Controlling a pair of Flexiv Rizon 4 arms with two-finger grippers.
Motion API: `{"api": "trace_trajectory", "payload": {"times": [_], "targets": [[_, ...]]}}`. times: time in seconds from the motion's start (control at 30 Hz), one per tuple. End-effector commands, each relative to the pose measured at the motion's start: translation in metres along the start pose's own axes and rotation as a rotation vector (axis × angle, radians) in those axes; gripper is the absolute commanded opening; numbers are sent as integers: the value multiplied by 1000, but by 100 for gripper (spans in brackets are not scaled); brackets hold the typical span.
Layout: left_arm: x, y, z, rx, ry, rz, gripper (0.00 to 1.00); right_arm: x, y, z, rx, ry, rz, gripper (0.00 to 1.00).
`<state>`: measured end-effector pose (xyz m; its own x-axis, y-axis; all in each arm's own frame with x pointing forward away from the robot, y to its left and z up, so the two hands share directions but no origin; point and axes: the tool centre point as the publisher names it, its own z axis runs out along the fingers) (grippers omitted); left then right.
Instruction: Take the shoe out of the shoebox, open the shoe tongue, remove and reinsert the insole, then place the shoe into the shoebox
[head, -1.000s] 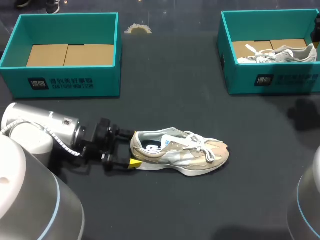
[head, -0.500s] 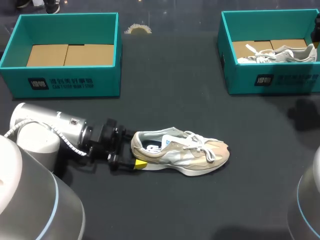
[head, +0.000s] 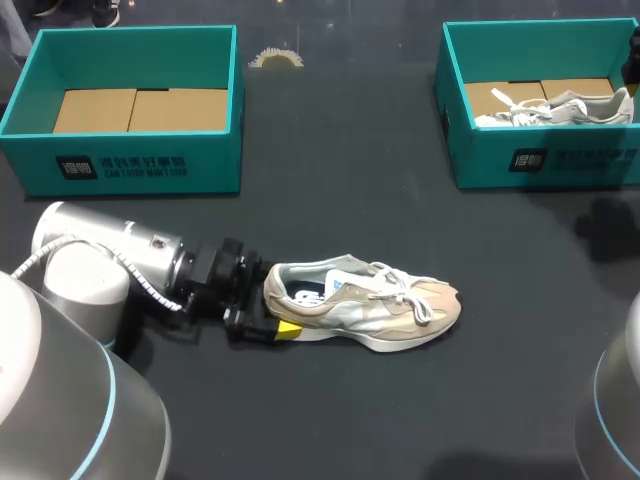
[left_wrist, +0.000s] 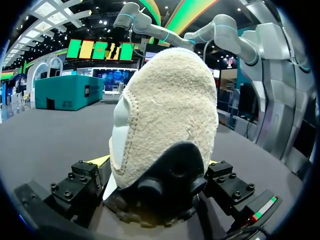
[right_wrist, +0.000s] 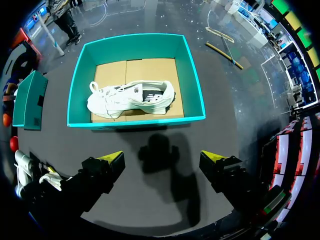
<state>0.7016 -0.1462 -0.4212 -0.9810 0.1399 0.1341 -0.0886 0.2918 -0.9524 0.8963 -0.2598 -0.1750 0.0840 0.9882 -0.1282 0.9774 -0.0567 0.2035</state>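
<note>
— Where is the beige shoe (head: 365, 303) lying?
— It is resting on its sole on the dark table (head: 340, 190), out of both boxes and nearer the robot, with its toe pointing toward the right arm's side.
— And the left gripper (head: 272, 310)?
— It is sitting low at the heel, its fingers (left_wrist: 99, 160) spread with the heel between them.
— The right gripper (right_wrist: 162, 160)?
— It is hanging over the table just in front of the right box (right_wrist: 135, 121), with its fingers (right_wrist: 111, 159) standing wide apart and gripping nothing. A white shoe (right_wrist: 131, 98) is lying in that box. The left box (head: 130, 165) is showing its cardboard floor.
</note>
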Motion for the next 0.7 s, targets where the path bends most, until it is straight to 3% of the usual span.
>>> {"api": "trace_trajectory", "payload": {"times": [0.03,0.43,0.47,0.5,0.53,0.7], "targets": [[5,2,6,5,-19,-3,100,1,1,0,2,-2,1,100],[3,0,14,21,-52,-14,100,1,1,0,2,-2,1,100],[3,0,14,25,-57,-14,73,1,1,0,2,-2,1,100],[3,0,14,26,-57,-14,13,1,1,0,2,-2,1,100],[2,0,14,26,-57,-14,0,1,1,0,2,-2,1,100],[2,1,11,30,-59,-13,0,1,1,0,2,-2,1,100]]}}
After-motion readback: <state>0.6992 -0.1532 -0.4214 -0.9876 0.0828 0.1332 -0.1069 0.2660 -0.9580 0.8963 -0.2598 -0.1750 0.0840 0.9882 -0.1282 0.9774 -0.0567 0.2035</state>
